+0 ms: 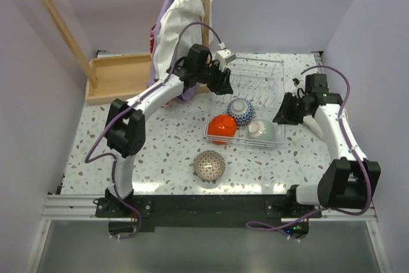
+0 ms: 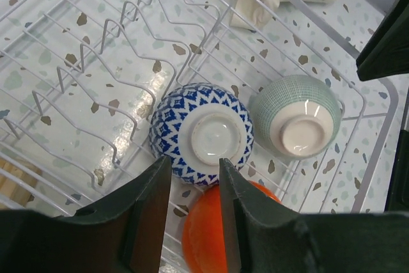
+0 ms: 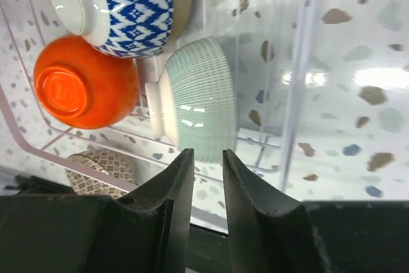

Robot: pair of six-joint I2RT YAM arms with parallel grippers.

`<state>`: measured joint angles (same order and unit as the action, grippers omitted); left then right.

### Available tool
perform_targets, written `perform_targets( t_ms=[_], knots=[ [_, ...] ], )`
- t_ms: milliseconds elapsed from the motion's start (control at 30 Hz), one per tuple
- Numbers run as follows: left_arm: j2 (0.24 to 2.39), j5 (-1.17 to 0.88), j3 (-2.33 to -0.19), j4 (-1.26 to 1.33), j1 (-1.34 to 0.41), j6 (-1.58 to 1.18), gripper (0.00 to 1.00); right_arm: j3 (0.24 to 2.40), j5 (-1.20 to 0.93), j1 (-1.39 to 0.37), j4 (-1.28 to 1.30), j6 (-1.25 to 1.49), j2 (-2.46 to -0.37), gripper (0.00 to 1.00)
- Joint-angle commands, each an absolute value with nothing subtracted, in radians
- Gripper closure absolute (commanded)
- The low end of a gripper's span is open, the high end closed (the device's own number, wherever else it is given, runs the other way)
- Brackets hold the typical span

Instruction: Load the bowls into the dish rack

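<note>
Nearest the arm bases: a speckled beige bowl (image 1: 209, 165) on the speckled worktop (image 1: 160, 158). It appears mouth up, outside the dish rack (image 1: 276, 68), and stands just in front of the rack's near edge, alone.

Next, the near end of the rack holds three bowls packed close together.
- Orange bowl (image 1: 222, 127) at the near left corner, foot ring showing.
- Pale green bowl (image 1: 261, 130) at the near right corner, tipped on its side, foot toward the orange one.
- Blue-and-white bowl (image 1: 240, 109) just behind and between those two, bottom up. It touches the orange bowl in the right wrist view.

Right claw (image 1: 281, 114): just outside the rack's right wall, level with the green bowl. The wrist view looks through the clear tray wall at that bowl (image 3: 198, 107). Fingers (image 3: 176, 209) stand a narrow gap apart, nothing between them.

Left claw (image 1: 223, 84): hangs above the left side of the rack, behind the blue-and-white bowl. Its wrist view looks down on that bowl's foot ring (image 2: 214, 133). The jaws are parted a little wider than the right's, with nothing gripped and no contact with any bowl.

Farther on, rows of upright white tines (image 2: 121, 36) run through the rack's far half.

Far left: a wooden tray (image 1: 118, 78) on the worktop, well apart from the rack. Left of the rack's far end hangs a white cloth (image 1: 182, 11), beside an upright wooden post.
</note>
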<state>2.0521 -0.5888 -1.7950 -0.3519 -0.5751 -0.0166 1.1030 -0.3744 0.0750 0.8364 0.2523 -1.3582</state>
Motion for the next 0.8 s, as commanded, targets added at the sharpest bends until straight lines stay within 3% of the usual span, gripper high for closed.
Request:
perform_targets(
  t_ms=[0,233,367,533,600,767],
  knots=[
    [1.944,-0.609,-1.747,-0.25,-0.575,-0.04,0.59,1.21,-0.209,0.077,0.946,0.175,-1.307,0.7],
    [1.907,-0.618,-1.7,-0.339,-0.655,0.162,0.58,1.235,-0.267,0.066,0.945,0.141,-1.241,0.7],
    [1.92,-0.636,-1.72,-0.489,-0.719,0.335,0.55,1.217,-0.262,-0.044,0.936,0.031,-1.129,0.68],
    [1.893,-0.588,-1.68,-0.489,-0.735,0.279,0.55,1.149,-0.325,-0.182,0.93,-0.203,-0.887,0.63],
    [1.868,-0.502,-1.658,-0.453,-0.735,0.232,0.55,1.149,-0.392,-0.212,0.978,-0.271,-0.852,0.57],
    [1.856,-0.381,-1.683,-0.475,-0.735,0.261,0.49,1.114,-0.485,-0.288,1.025,-0.471,-0.784,0.56]
  ],
)
